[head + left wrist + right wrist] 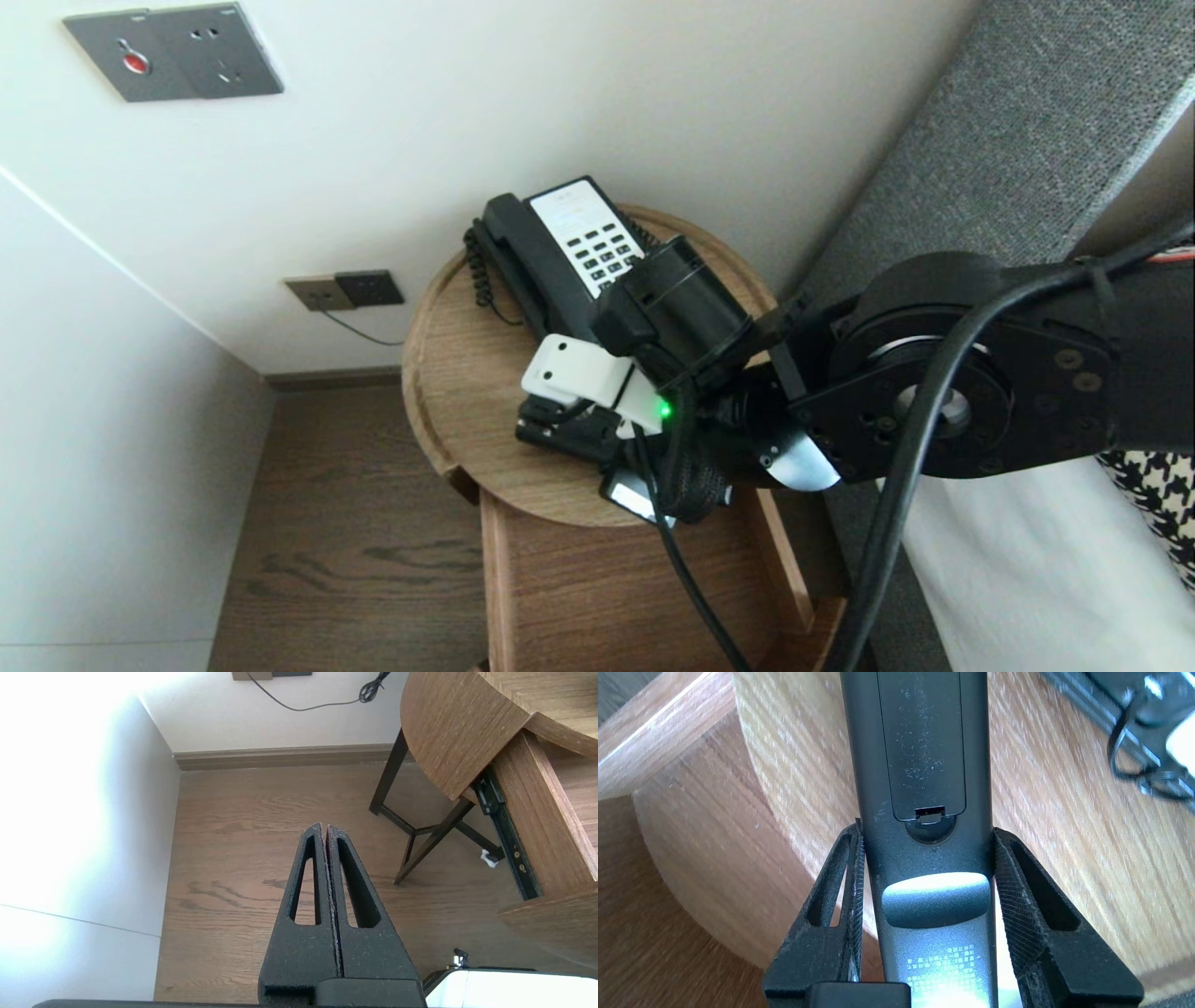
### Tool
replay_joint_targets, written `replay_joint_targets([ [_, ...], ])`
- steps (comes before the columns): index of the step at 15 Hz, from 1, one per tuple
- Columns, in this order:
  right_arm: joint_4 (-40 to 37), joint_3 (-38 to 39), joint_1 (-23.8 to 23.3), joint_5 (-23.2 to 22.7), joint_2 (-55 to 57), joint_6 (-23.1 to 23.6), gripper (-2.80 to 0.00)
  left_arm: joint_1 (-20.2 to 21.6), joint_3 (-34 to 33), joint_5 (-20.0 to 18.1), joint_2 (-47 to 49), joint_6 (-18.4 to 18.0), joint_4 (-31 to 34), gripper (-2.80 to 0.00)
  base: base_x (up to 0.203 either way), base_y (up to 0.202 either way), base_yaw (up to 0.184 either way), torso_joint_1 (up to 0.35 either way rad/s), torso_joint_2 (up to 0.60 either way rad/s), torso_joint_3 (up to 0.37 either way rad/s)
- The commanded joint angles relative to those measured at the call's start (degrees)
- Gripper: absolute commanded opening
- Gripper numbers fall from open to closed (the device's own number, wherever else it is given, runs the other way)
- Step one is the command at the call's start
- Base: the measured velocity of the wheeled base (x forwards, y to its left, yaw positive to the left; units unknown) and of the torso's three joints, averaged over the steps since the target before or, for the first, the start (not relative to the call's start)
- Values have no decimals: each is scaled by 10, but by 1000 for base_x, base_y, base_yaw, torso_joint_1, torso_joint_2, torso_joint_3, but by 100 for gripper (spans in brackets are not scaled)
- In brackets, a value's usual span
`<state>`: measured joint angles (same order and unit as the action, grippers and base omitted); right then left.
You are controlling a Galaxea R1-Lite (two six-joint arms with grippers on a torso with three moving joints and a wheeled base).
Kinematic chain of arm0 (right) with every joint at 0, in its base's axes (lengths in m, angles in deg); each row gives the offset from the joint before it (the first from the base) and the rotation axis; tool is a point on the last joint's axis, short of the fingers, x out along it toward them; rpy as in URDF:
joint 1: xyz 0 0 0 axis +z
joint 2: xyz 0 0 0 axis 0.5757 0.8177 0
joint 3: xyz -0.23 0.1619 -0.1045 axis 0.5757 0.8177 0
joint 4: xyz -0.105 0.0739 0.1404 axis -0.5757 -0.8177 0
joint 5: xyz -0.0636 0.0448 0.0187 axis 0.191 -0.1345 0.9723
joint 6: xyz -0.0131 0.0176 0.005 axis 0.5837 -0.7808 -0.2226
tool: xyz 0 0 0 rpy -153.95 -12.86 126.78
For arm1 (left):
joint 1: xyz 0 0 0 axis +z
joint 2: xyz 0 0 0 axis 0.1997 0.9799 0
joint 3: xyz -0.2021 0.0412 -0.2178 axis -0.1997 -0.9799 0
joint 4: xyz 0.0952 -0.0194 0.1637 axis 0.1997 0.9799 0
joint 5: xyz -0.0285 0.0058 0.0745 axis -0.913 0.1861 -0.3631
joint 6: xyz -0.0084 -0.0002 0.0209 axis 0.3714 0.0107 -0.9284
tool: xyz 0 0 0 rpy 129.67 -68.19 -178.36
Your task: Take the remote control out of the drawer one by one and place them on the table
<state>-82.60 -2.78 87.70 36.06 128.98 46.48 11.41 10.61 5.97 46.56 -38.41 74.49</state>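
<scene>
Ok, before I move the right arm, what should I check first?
1. Grip: right gripper shut on the remote, fingers against both its sides: ok.
2. Remote's button side: faces away, only the battery cover shows: cannot tell.
3. Remote apart from the telephone: ok.
4. Remote's far end touching the table or hanging above it: cannot tell.
5. Drawer under the table open: ok.
6. Left gripper shut, over the floor, apart from the table: ok.
</scene>
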Motion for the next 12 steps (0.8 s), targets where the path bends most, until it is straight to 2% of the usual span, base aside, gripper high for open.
replay_joint_targets([
  [1, -1, -17, -2, 1, 23, 3, -280, 0, 0, 0, 0, 0, 0, -280, 0, 0, 0, 0, 0, 0],
  [4, -6, -53, -1, 0, 45, 5, -280, -1, 0, 0, 0, 0, 0, -280, 0, 0, 0, 0, 0, 0],
  [12, -23, -45, -1, 0, 34, 4, -280, 0, 0, 0, 0, 0, 0, -280, 0, 0, 0, 0, 0, 0],
])
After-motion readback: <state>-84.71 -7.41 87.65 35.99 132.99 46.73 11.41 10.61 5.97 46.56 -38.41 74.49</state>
